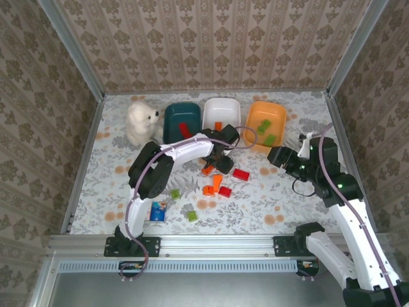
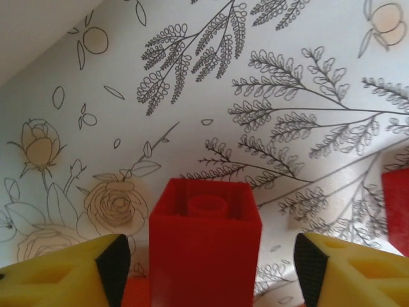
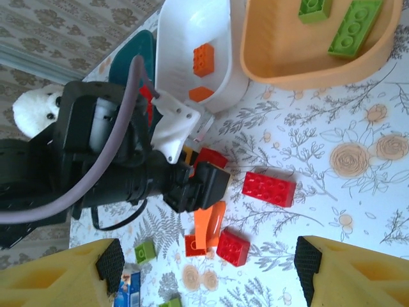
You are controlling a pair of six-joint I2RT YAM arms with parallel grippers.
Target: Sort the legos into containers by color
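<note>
While our left hand (image 2: 211,268) stands spread around a small red plastic brick (image 2: 204,236), our right hand (image 3: 208,268) gapes empty.

I see my left arm (image 1: 185,148), left of centre, in white shells with black joints, a lilac cable (image 1: 132,214) along it. The right arm (image 1: 358,224), lower right, matches. The left gripper (image 2: 206,268) and right gripper (image 3: 208,262) have yellow fingers (image 2: 57,278) with black pads (image 2: 115,268), at each wrist view's bottom corners.
</note>
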